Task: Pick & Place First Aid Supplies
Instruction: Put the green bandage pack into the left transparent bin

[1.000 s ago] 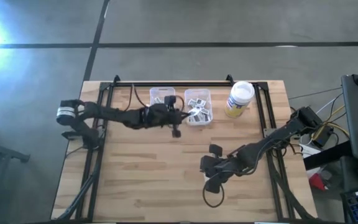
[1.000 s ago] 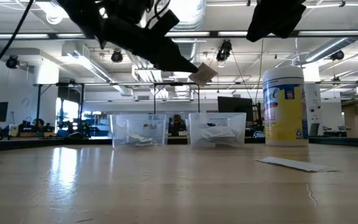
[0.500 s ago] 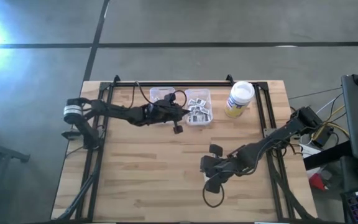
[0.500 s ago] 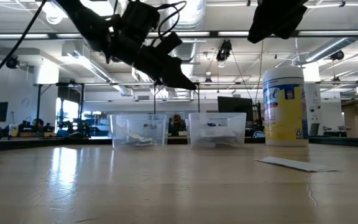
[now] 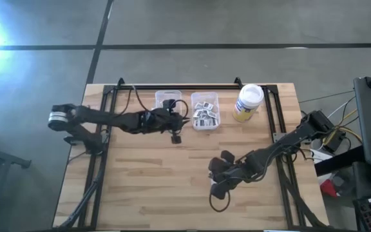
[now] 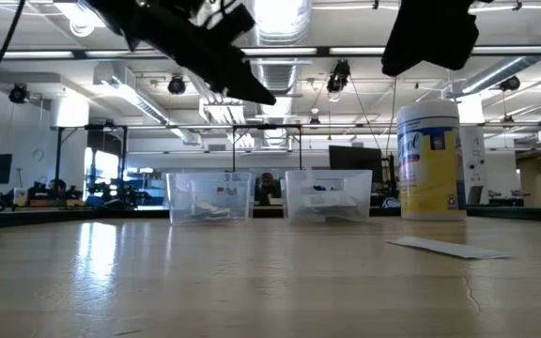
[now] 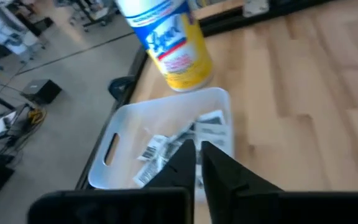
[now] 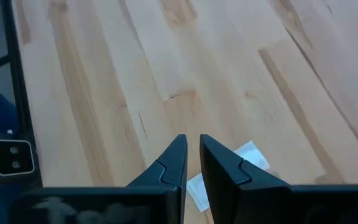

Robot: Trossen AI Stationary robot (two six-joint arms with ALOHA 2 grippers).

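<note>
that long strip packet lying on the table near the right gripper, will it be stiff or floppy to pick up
The strip packet lies nearly flat on the table, so it is probably thin, light and floppy. Little edge shows, so pinching it may be hard; it might slide when nudged.

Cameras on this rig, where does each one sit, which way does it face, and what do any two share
High view: overhead, straight down; table, both arms, left gripper, right gripper.
Low view: tabletop height, facing the room; arms enter from above, two clear bins, jar.
Left wrist view: on the left arm, past nearly shut fingers at a bin of packets.
Right wrist view: over bare wood, a packet beyond its fingers.
Shared: high, low and left wrist views all show the jar.
</note>
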